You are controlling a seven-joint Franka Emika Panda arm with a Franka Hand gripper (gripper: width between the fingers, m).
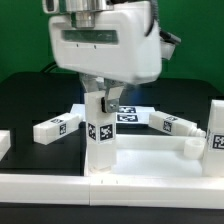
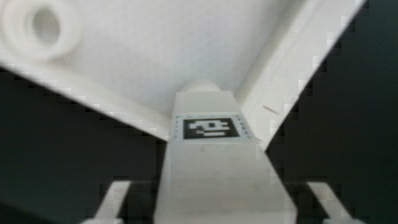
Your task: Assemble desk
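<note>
The desk panel (image 1: 150, 160) lies flat across the front, white with a raised rim. One white leg (image 1: 100, 135) with a black-and-white tag stands upright on it near the exterior view's middle. My gripper (image 1: 100, 98) is straight above, its fingers straddling the leg's top. In the wrist view the leg (image 2: 214, 150) runs down to the panel (image 2: 143, 60). The fingers (image 2: 116, 200) stand on either side of the leg, and the gripper is closed on the leg.
Loose tagged legs lie behind the panel: one at the left (image 1: 55, 127) and one at the right (image 1: 165, 124). The marker board (image 1: 127, 114) lies behind the upright leg. A round hole (image 2: 39, 35) shows in the panel.
</note>
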